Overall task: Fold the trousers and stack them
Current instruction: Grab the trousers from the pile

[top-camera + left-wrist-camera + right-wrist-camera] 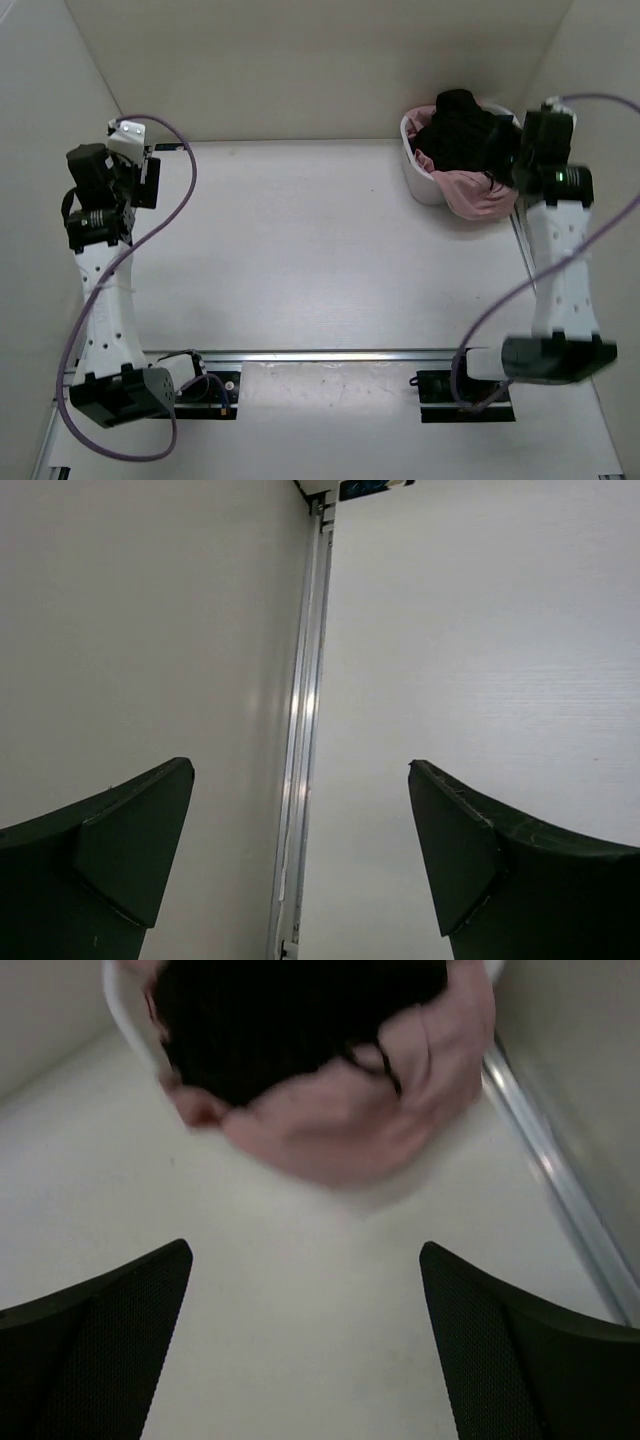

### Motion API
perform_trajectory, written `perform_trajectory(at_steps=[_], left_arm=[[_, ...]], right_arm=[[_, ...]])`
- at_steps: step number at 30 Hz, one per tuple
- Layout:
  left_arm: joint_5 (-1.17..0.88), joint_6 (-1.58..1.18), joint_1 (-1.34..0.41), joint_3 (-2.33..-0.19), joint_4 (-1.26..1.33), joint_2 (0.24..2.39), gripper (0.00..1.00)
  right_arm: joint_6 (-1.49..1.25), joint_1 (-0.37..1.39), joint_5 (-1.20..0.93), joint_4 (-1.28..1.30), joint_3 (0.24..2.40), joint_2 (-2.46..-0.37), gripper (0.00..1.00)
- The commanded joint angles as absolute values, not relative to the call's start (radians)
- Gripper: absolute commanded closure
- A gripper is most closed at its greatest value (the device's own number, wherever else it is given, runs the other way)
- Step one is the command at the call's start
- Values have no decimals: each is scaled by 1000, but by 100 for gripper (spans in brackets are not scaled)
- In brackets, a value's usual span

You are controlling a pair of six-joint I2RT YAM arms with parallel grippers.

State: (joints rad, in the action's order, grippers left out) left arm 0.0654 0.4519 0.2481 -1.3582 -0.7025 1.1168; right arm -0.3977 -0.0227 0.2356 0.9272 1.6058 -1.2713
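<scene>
A white basket [420, 170] at the back right of the table holds black trousers [462, 125] and pink trousers [478, 192] that spill over its front rim. In the right wrist view the pink trousers [350, 1120] and black trousers [290, 1010] lie just ahead of the fingers. My right gripper [305, 1260] is open and empty, a little in front of the basket, over bare table; in the top view the right gripper [510, 165] sits beside the basket. My left gripper [300, 780] is open and empty at the far left edge, the left gripper [140, 180] being far from the trousers.
White walls enclose the table on the left, back and right. A metal rail [305, 730] runs along the left wall under the left gripper. Another rail [560, 1180] runs along the right wall. A rail [330, 355] crosses the table near the arm bases.
</scene>
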Motion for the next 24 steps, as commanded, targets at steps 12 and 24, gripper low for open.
perform_trajectory(at_steps=[12, 24], left_arm=[[-249, 384, 227, -1601, -827, 1440, 8], [-216, 339, 227, -1554, -871, 1463, 22]], right_arm=[[-382, -115, -4, 598, 2356, -2281, 1], [-362, -95, -31, 541, 2232, -2080, 100]])
